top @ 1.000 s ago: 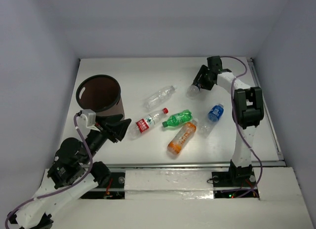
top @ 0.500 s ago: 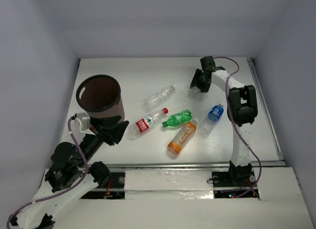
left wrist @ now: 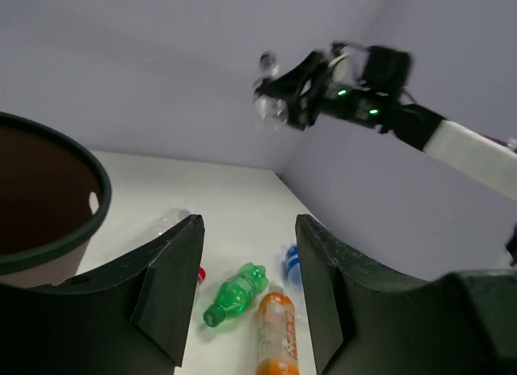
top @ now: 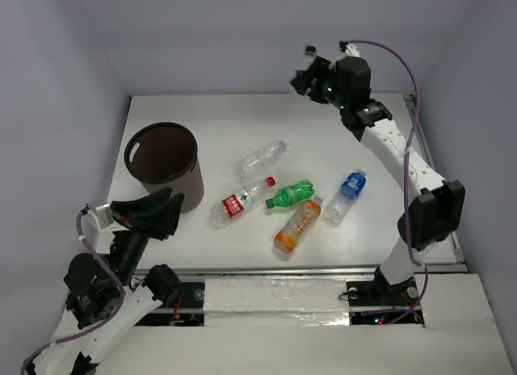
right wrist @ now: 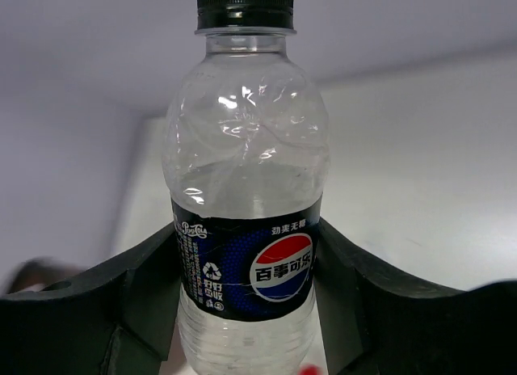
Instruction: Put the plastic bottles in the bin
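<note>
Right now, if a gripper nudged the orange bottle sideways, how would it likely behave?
The orange bottle lies on its side on the table, so it would probably roll. The green bottle lies close to its cap end, so it may get bumped.

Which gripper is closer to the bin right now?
Left. The left gripper hangs open just on the near side of the bin, close to its wall. The right gripper is raised far off at the back right, gripping the black-capped bottle.
</note>
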You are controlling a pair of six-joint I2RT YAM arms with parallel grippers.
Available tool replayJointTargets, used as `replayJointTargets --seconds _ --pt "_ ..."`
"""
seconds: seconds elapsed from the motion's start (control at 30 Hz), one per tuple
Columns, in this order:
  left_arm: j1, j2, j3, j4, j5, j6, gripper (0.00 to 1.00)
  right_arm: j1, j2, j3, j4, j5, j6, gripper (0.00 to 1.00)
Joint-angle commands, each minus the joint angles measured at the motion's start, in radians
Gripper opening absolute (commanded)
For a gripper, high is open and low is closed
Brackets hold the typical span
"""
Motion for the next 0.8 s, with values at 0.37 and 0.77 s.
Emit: replayJointTargets --seconds 0.37,0.77 --pt "0.132 -0.172 -0.012 0.055 -0.185 -0.035 0.44 0.520 0.407 0.732 0.220 -0.154 -0.034 0.56" --pt "0.192 -0.173 -0.023 0.088 -0.125 -0.028 0.42 0.652 0.503 0.739 0.220 -0.125 -0.101 0.58"
